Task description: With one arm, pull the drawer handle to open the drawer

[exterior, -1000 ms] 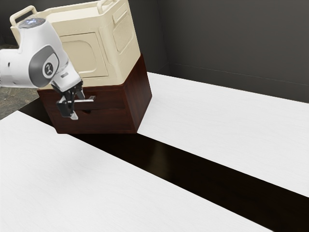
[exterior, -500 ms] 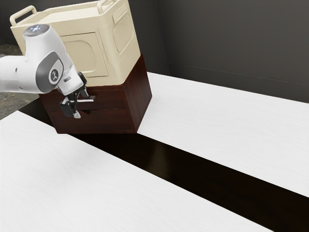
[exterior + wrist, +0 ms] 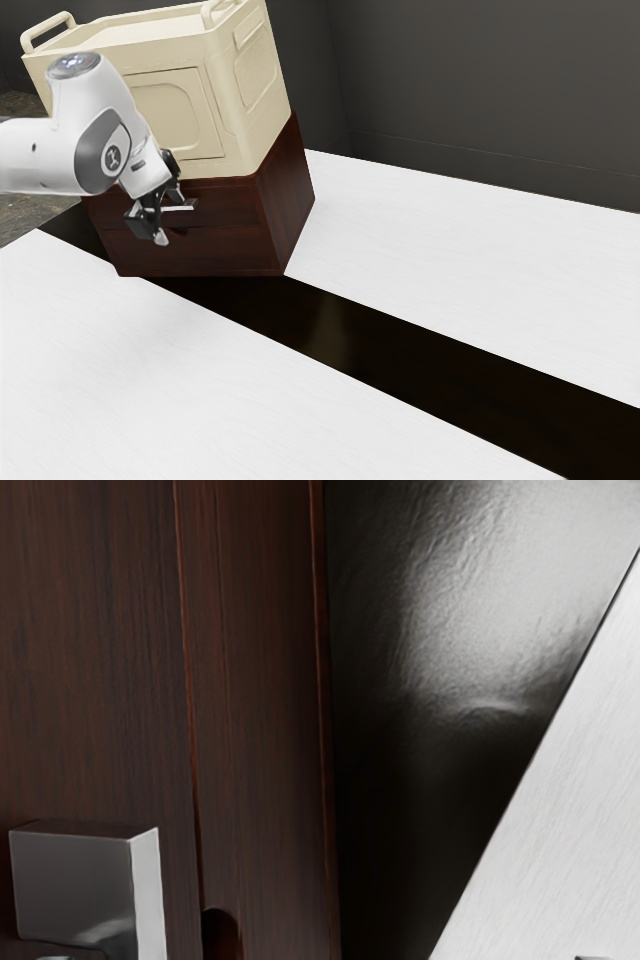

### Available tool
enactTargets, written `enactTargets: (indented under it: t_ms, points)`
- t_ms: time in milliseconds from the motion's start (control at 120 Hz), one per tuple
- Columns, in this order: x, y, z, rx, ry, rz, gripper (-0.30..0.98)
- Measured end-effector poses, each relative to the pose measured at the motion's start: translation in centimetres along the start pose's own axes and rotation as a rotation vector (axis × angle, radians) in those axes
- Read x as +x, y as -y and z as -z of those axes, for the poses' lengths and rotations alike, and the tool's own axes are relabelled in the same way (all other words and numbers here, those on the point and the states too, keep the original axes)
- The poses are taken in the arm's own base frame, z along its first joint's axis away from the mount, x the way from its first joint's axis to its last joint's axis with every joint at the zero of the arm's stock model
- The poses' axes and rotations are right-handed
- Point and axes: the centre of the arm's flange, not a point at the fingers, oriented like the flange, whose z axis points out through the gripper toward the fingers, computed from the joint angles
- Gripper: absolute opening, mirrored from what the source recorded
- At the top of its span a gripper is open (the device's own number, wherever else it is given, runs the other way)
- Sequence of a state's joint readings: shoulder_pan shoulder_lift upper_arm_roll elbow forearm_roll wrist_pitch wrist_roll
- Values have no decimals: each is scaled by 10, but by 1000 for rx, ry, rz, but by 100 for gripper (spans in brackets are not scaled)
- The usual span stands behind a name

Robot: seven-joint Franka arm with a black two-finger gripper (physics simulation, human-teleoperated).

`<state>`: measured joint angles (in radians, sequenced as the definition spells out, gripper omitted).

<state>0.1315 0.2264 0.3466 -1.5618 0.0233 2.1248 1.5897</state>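
Handle (image 3: 182, 207) is on the upper drawer front (image 3: 230, 203), at the exterior view's left; drawer looks shut, front about flush. Our gripper (image 3: 170, 219) is right at it, fingers spread, one above and one below handle level. We read that as lining up to straddle the bar, so closing could give a grip for a straight pull. Can't confirm contact; closing off-centre might slip or nudge the bar. Handle itself: silvery, boxy, square-edged, one face bright, standing proud of dark reddish-brown wood grain. Small dark notch (image 3: 220, 933) just below the drawer seam, likely the lower drawer's finger pull. Cabinet (image 3: 289, 190) sits toward the far left, cream crate (image 3: 165, 110) on top; its weight may help keep the cabinet put. Dark strip (image 3: 330, 330) and white tabletop (image 3: 450, 250) run to the near right, well away from the pull.
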Motion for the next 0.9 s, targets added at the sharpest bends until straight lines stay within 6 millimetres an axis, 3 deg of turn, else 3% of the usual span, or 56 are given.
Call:
enactTargets:
  t_ms: [58,117,283,675,900]
  points:
    - [-1,0,-1,0,0,1,60]
    - [-4,-1,-2,-3,1,4,49]
    - [-6,-1,-3,-4,2,4,40]
    - [-18,-3,-4,-13,13,28,37]
    - [-15,-6,-1,-23,6,37,30]
